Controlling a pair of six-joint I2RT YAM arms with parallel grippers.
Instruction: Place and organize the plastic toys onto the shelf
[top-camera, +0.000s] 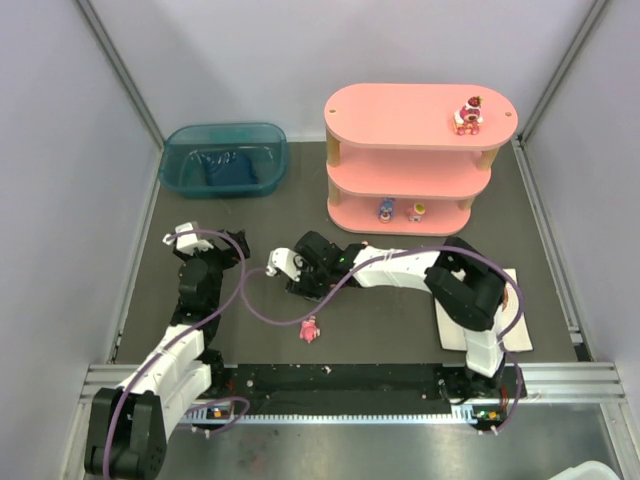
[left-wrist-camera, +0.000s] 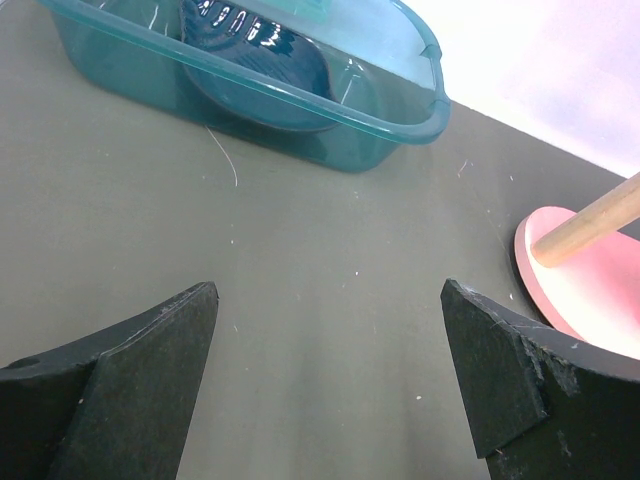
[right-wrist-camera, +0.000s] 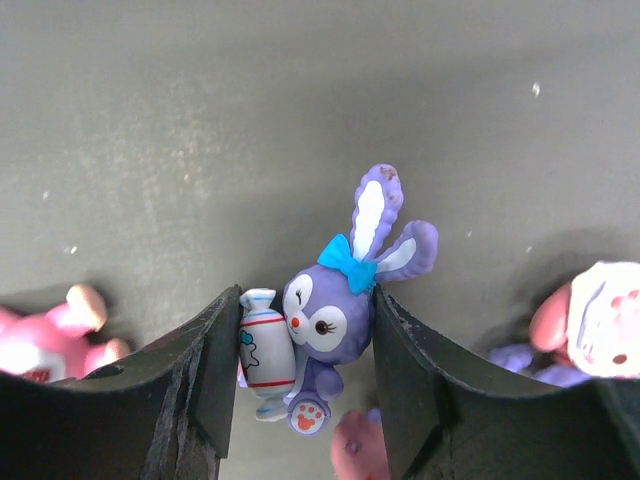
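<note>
Between the two dark fingers of our right gripper (right-wrist-camera: 305, 335) we see the purple-blue bunny (right-wrist-camera: 322, 322), firmly pinched. One finger presses the white striped candy it hugs, and the other lies against the side of its head by the blue bow. Its long ears stick out past the fingertips over the dark table (right-wrist-camera: 300, 120). Other toys lie blurred at the edges of this wrist view: a pink figurine (right-wrist-camera: 55, 335) to the left and a pink-and-white figurine (right-wrist-camera: 600, 320) to the right. A pink bit (right-wrist-camera: 355, 445) shows low between the fingers, but we cannot make it out. From above, our right arm reaches across to left of centre with its gripper down at the table, so the bunny is well apart from the pink shelf (top-camera: 400, 110) at the back, right of centre. On the shelf's top board a red-and-pink figurine (top-camera: 467, 116) sits near the right end. On the bottom board a bluish toy (top-camera: 385, 209) and a paler toy (top-camera: 418, 211) stand side by side. A lone pink toy (top-camera: 310, 329) lies on the table close to the arms' bases. Our left gripper (left-wrist-camera: 328, 300) hovers over bare table with its jaws spread wide and nothing between them, facing the teal bin (left-wrist-camera: 300, 100).
</note>
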